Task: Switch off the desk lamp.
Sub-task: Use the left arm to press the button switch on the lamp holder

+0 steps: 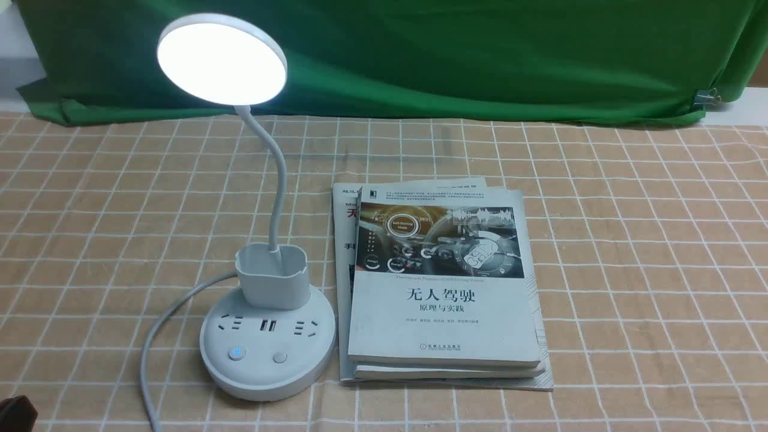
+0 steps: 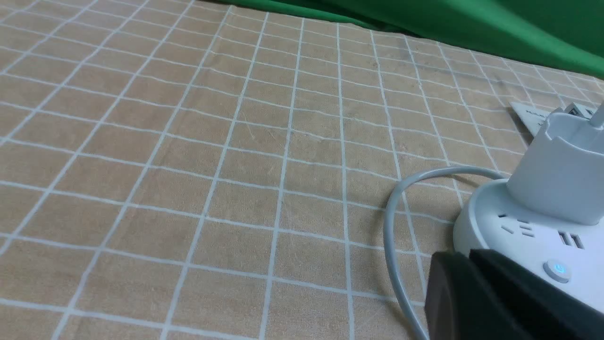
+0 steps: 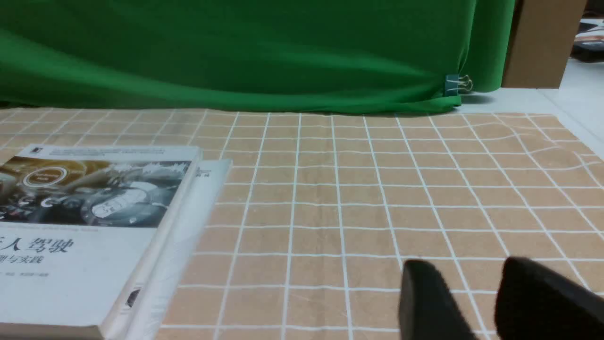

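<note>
Lamplight blazes from the desk lamp [image 1: 271, 282], which stands on the counter [image 1: 630, 270] just beside the books [image 1: 444, 312]. Approach is the step in hand: the left fingers [image 2: 500, 288] (closed, it seems) hover near its lit button [image 1: 237, 353], which likely needs a downward press. The right fingers [image 3: 424, 297] hang open beyond the books.
</note>
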`<state>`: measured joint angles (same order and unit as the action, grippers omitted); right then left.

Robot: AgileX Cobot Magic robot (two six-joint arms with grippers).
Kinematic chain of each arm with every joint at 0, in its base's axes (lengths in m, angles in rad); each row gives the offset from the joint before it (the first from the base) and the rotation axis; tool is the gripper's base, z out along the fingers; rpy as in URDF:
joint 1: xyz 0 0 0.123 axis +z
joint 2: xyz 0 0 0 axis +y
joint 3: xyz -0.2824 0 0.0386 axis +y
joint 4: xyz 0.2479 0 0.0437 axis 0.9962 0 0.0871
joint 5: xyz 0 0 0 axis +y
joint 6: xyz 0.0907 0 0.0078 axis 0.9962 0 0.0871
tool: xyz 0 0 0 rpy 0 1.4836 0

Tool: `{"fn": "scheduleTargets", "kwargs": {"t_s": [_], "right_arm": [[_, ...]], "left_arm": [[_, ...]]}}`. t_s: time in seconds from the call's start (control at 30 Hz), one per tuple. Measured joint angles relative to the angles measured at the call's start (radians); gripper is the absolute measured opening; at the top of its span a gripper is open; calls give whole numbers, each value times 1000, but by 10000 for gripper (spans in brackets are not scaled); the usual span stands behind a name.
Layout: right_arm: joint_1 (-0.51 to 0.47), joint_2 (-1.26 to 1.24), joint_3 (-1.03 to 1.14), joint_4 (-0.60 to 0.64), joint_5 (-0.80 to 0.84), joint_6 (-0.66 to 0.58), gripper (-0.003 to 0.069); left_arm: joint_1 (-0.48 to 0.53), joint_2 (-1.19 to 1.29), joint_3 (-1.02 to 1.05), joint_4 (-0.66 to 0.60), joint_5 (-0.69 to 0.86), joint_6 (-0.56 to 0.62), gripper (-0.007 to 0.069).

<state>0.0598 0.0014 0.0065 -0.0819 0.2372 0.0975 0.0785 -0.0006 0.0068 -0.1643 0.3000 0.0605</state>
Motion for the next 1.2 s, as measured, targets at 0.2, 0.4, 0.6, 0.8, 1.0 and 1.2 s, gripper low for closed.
{"fn": "scheduleTargets", "kwargs": {"t_s": [0.2, 0.4, 0.6, 0.8, 1.0, 1.2], "right_arm": [[0, 0, 0, 0, 0, 0, 240], [0, 0, 0, 0, 0, 0, 240], [0, 0, 0, 0, 0, 0, 240], [0, 0, 0, 0, 0, 0, 240], [0, 0, 0, 0, 0, 0, 240], [0, 0, 0, 0, 0, 0, 240]], "left_arm": [[0, 0, 0, 0, 0, 1, 6], [0, 0, 0, 0, 0, 9, 6], [0, 0, 0, 0, 0, 9, 6], [0, 0, 0, 0, 0, 11, 6], [0, 0, 0, -5, -15, 11, 6], [0, 0, 0, -344, -167, -60, 6]]}}
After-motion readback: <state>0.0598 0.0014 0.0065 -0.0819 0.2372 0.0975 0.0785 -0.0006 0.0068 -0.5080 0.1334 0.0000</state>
